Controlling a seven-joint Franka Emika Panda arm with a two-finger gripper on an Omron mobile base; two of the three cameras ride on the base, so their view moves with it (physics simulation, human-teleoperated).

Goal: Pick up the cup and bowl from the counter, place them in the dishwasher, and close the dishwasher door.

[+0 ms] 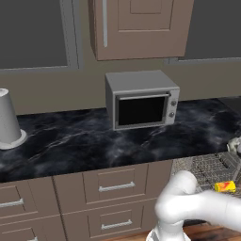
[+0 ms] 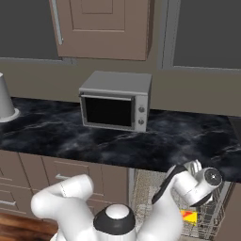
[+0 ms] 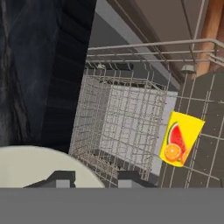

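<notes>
Two dark fingertips [image 3: 129, 178] poke up at the bottom of my hand view, set a little apart, and the gripper [image 3: 98, 179] sits right over the bowl [image 3: 43, 168]. I see just the cream rim of that bowl, cut off by the frame's bottom edge. One fingertip overlaps the rim and the other stands beside it, so I cannot tell whether the jaws are clamped on it or slack.

Past the bowl, the grey wire rack [image 3: 118, 122] of the dishwasher [image 3: 131, 78] stretches away from me. The cup [image 3: 180, 139] lies tilted on the rack to the right, yellow with a fruit picture on its side; its far end is hard to make out.

From the left base view the arm [image 1: 197, 207] covers the lower right, and I catch the cup [image 1: 225, 187] as a small yellow and red patch just above it, with rack wires [image 1: 207, 164] behind. From the right base view the wrist [image 2: 197, 183] hides most of the rack [image 2: 207, 221]; only a sliver of the cup [image 2: 189, 216] peeks out below it. I can't make out the door from either base view.

Farther back, the counter [image 1: 70, 141] carries a microwave [image 1: 141, 100] and a paper towel roll on a round stand, half cut off at the left edge
</notes>
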